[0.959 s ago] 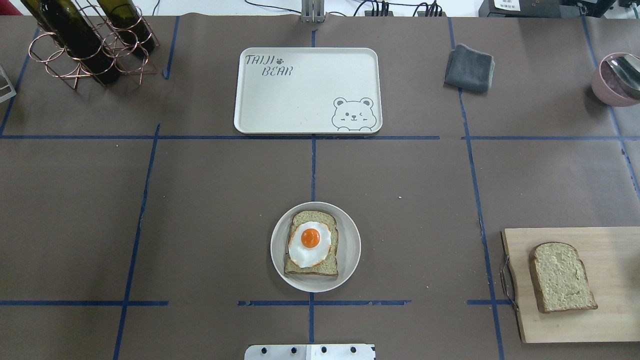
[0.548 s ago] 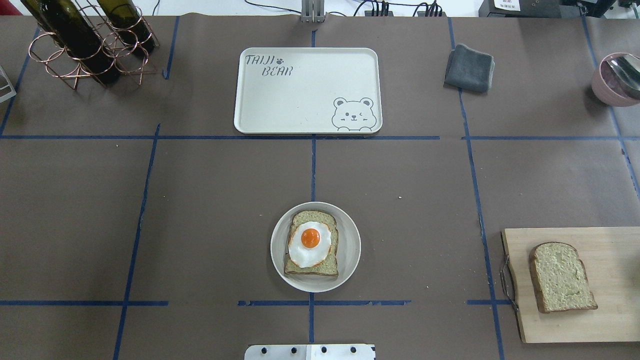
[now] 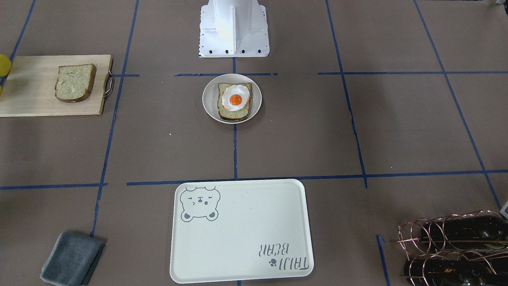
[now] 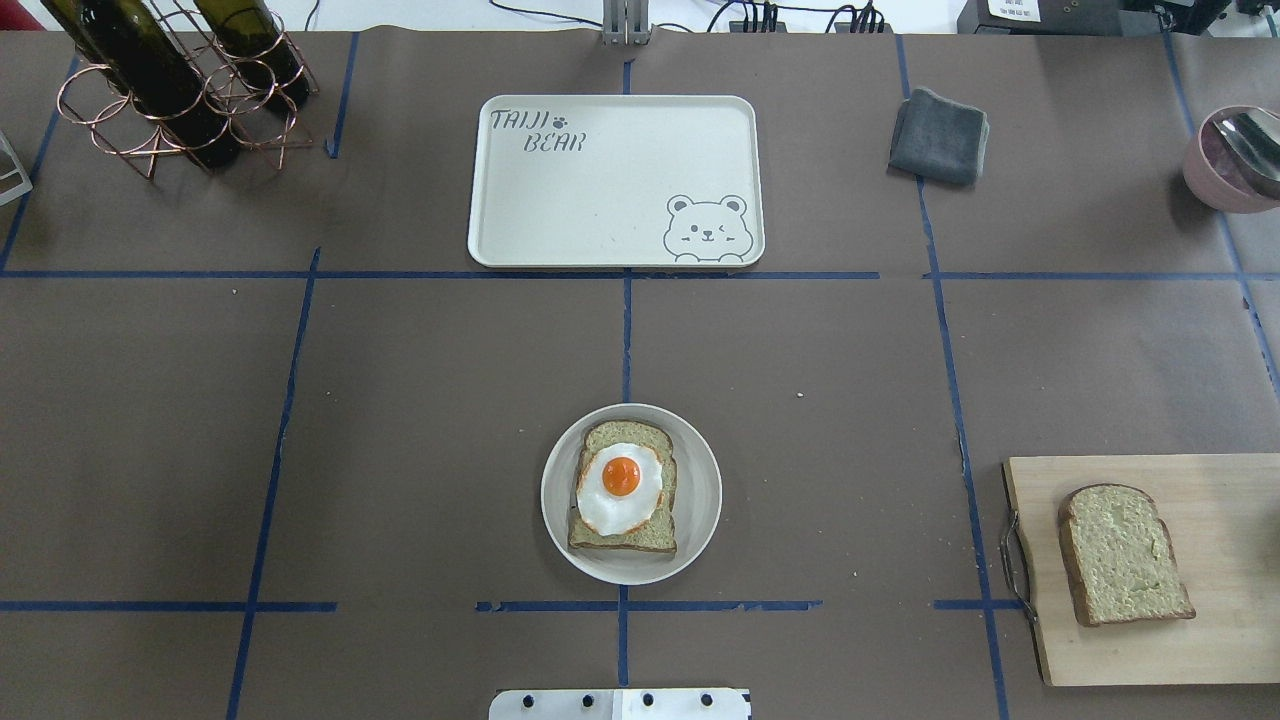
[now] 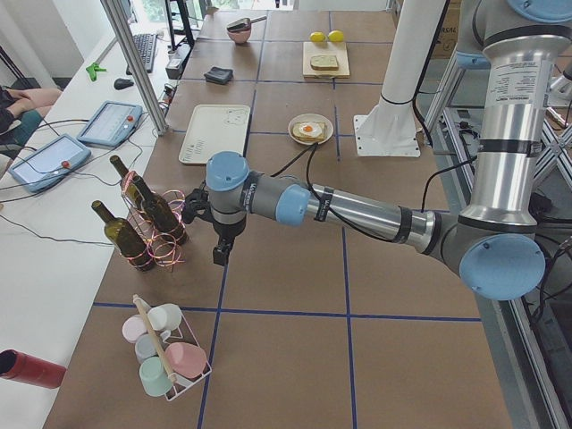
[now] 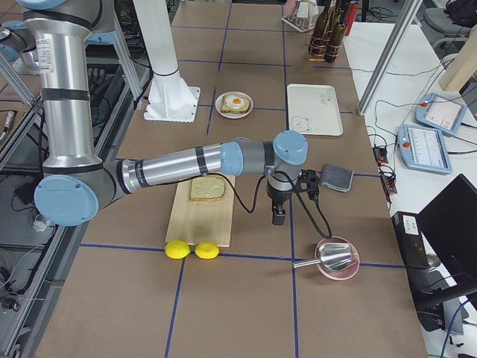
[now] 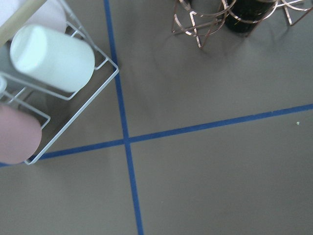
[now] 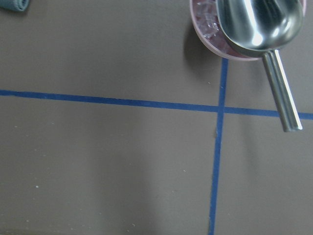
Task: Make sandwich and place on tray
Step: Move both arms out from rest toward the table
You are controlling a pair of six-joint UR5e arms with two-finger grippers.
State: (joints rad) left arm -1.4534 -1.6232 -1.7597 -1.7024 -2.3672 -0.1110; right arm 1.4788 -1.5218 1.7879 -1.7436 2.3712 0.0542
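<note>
Brown table [image 4: 400,400] taped in blue, cream tray [image 4: 610,190], white plate [image 4: 702,500], wooden board [image 4: 1232,505], grey cloth [image 4: 938,135], bottle rack [image 4: 165,125]

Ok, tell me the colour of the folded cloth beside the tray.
Dark grey. The folded cloth shows best in the overhead exterior view.

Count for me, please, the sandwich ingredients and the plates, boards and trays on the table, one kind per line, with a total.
Bread slices: 2
Fried egg: 1
Round plate: 1
Wooden cutting board: 1
Tray: 1
Total: 6
</note>
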